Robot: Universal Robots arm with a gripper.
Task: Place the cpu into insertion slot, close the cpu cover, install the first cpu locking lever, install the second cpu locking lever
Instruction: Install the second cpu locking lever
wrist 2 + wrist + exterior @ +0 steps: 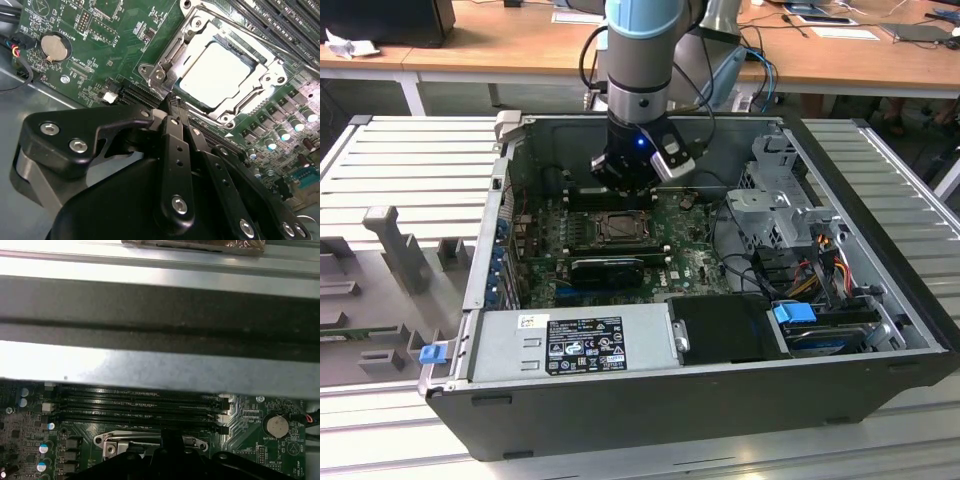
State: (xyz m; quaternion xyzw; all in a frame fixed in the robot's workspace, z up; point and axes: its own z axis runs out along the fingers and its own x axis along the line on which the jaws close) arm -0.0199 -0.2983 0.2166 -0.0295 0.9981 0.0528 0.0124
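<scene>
Cpu [216, 75] seated under cpu cover [162, 65], pincer [175, 104] apparently closed, just beside

cpu [216, 75]: pale, seated in insertion slot [186, 46] | cpu cover [226, 117]: seemingly closed

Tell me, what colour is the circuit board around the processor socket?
Green, with small pale markings. The circuit board shows best in the second wrist view.

Shiny bare-metal cpu cover [220, 107] frames the pale, smooth-faced cpu [216, 74]; matt black hand [172, 102].
</scene>
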